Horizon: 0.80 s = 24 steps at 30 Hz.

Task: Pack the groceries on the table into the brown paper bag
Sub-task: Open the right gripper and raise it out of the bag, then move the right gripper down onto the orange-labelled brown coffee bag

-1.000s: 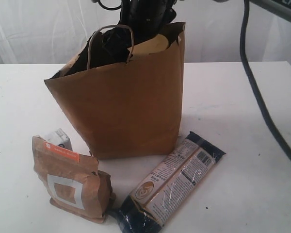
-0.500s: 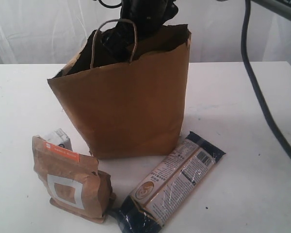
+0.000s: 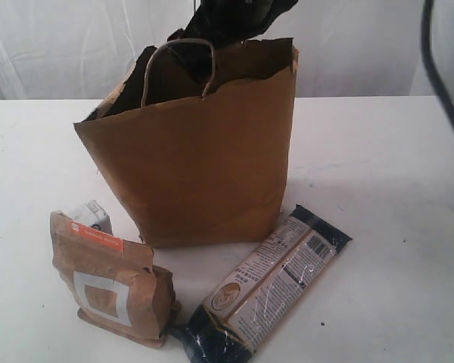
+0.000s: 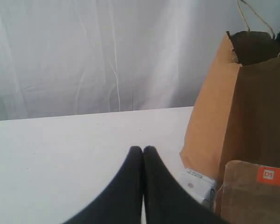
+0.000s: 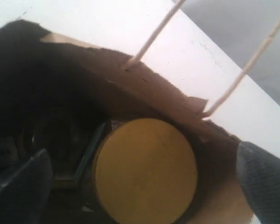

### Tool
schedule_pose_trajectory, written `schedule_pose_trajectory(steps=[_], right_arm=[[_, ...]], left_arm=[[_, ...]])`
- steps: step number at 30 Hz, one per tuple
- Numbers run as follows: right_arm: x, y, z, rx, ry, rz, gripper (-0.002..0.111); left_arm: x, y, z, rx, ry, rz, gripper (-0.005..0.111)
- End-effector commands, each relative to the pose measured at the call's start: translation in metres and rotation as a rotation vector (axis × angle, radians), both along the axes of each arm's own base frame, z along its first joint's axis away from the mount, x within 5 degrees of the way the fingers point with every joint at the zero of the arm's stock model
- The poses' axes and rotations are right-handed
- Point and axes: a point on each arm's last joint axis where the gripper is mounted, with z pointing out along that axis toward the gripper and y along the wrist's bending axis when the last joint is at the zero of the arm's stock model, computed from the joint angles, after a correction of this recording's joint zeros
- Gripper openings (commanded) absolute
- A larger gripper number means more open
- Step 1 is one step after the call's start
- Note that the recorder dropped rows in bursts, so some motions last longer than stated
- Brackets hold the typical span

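— Brown kraft paper blocks most of it. In the exterior view the brown paper bag (image 3: 197,166) stands upright on the white desk (image 3: 378,189), and its front wall hides everything inside. Only a dark mass of the right arm (image 3: 234,19) shows above the torn rim, cut off by the frame's top edge.
— Can you see the right jaws at all?
— Yes, but clearly only in the right wrist view. They are spread wide over the bag's mouth, one dark finger (image 5: 263,182) at each side, gripping nothing.
— And in the bag?
— A gold-lidded jar (image 5: 144,170) stands upright against the inner wall, under the cord handle (image 5: 154,30). Just its round lid shows; the body is hidden below. Beside it sits something dark with a greenish edge, too shadowed to name.
— What about the left jaws?
— Pressed together and empty, over bare desk. They are well away from the small white-blue carton (image 4: 198,184).
— What lies outside the bag?
— Three things, in front of it. The brown orange-striped pouch (image 3: 110,280) stands upright and covers most of the carton (image 3: 89,215) behind it, so only a top corner peeks out. The long dark-blue packet (image 3: 265,283) lies flat. Its far end is just beside the bag's base; its near end is beside the pouch and clipped by the bottom edge of the frame.
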Motion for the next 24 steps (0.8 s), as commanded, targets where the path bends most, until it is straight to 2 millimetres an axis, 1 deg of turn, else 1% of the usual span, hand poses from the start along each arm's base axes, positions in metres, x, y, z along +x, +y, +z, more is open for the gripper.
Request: schedule_pose_trajectory(steps=[1,3,6,9,12,16,20,22,24], right_arm=[[-0.019,-0.013,0.034,0.063,-0.038,-0.007,0.105],[-0.028,-0.015,0.043,0.116,-0.021,0.009,0.105],[-0.043,-0.011,0.054,0.238,0.040,0.061,0.105],[-0.056,-0.004,0.060,0.323,0.097,0.173,0.105],[-0.065,0.000,0.066,0.342,0.101,0.301,0.105],[-0.073,-0.006,0.078,0.343,0.043,0.347,0.105],[-0.087,-0.012,0.094,0.373,0.010,0.405,0.105],[-0.095,-0.011,0.100,0.435,0.031,0.448,0.105],[-0.103,-0.005,0.103,0.512,0.077,0.511,0.104]], left_arm=[[0.001,0.001,-0.001,-0.015,0.010,0.014,0.000],[0.001,0.004,-0.002,-0.002,0.016,0.048,0.000],[0.003,0.011,-0.004,0.006,0.033,0.126,0.000],[0.003,0.016,-0.005,-0.024,0.053,0.182,0.000],[0.003,0.019,-0.004,-0.053,0.059,0.214,0.000],[0.001,0.020,0.014,-0.048,0.007,0.223,0.000],[-0.002,0.020,0.033,0.078,-0.074,0.225,0.000],[-0.003,0.017,0.035,0.111,-0.091,0.198,0.000],[-0.003,0.012,0.036,0.123,-0.107,0.137,0.000]])
